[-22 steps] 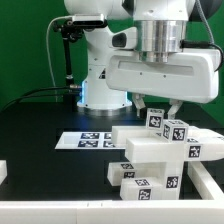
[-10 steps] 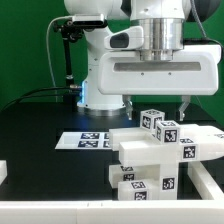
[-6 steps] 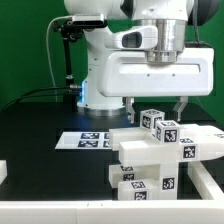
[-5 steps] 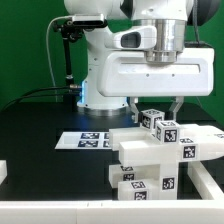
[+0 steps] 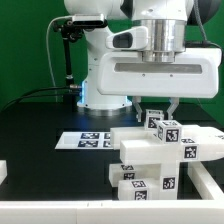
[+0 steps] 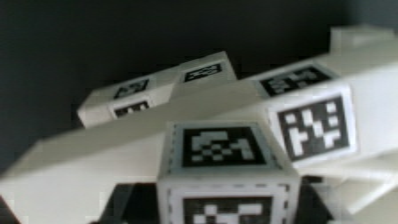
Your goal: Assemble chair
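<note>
The chair parts are white tagged blocks stacked together at the exterior view's lower right: a slab, bars and small cubes on top. My gripper hangs straight above them, its fingers down either side of the top tagged cube. In the wrist view that cube fills the gap between the two dark fingers, which press against its sides; my gripper is shut on it. Other tagged blocks lie beyond it.
The marker board lies flat on the black table to the exterior view's left of the parts. The arm's white base stands behind. A white rail runs along the front edge, with white pieces at the left and right.
The gripper closed. Over the last second its fingers have drawn in around the cube.
</note>
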Controlling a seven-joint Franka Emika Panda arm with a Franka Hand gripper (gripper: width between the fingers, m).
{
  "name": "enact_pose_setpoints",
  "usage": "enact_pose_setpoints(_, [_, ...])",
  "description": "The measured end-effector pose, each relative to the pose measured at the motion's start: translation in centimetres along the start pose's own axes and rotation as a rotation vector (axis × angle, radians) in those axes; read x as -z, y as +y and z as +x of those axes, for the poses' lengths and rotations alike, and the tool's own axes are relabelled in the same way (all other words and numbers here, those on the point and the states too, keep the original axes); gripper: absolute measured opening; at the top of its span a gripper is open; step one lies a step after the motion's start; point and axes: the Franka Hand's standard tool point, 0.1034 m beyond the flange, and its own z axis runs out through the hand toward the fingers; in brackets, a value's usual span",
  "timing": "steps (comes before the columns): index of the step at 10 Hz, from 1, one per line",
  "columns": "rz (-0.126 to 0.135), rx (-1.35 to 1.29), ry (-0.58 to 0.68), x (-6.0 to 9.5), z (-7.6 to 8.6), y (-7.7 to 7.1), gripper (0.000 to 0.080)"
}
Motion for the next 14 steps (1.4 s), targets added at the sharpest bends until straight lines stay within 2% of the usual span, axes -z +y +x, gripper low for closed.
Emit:
enact_pose_setpoints(3, [0.001,-0.270,-0.001,-0.01,0.05,0.19,0.0283])
enact_pose_setpoints(6, [0.022,-0.610,-0.010,-0.06,0.01,0.18,0.0284])
enact_pose_setpoints(7, [0.024,-0.635,-0.012,-0.07,-0.02,0.11,0.0361])
enact_pose_setpoints(8, [0.024,-0.619,-0.012,-0.08,-0.02,0.11,0.0361])
enact_pose_setpoints(10, [0.024,-0.589,-0.012,-0.08,-0.03,0.07,0.0616])
enact_pose_setpoints(12, [0.026,-0.152,-0.006,0.22,0.42,0.20,0.0639])
enact_pose_setpoints(14, [0.032,0.084,0.000,0.15,-0.55,-0.19,0.0648])
